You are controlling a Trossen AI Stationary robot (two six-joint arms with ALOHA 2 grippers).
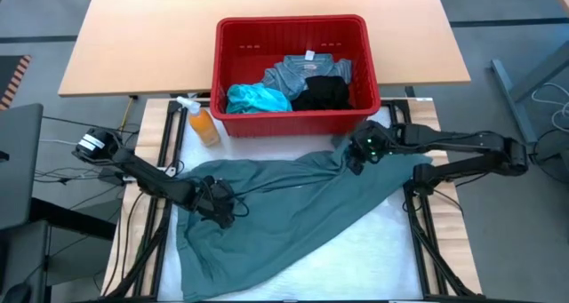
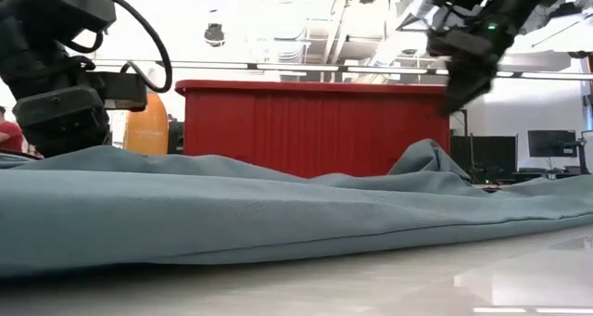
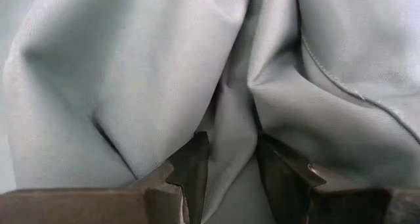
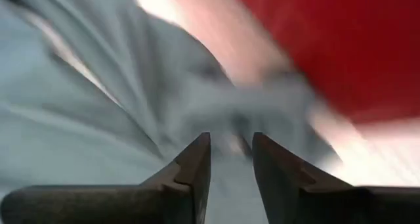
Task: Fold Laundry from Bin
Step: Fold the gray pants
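Observation:
A muted grey-green garment [image 1: 293, 214] lies spread across the white table top in front of the red bin [image 1: 293, 21]. Turquoise, blue-grey and black laundry lies inside the bin. My left gripper [image 1: 222, 207] is down on the garment's left part, part open around a fold of it [image 3: 230, 145]. My right gripper [image 1: 354, 161] hangs open just above the garment's bunched right end [image 2: 426, 149], close to the bin's near wall. In the low view its fingers [image 2: 454, 98] stand clear of the cloth. My left gripper has a raised fold of the grey-green garment [image 3: 231, 112] between its two part-open fingers, in the garment's left part. The fingers come from above, slanting down. Creases run away from the fold on both sides. The rest of the garment lies on the table.
An orange spray bottle [image 1: 203, 123] stands at the bin's near left corner, close behind my left arm. The bin's near wall [image 2: 315, 131] rises right behind the garment. A wooden table [image 1: 133, 36] lies beyond the bin. Black frame rails run along both sides of the white surface.

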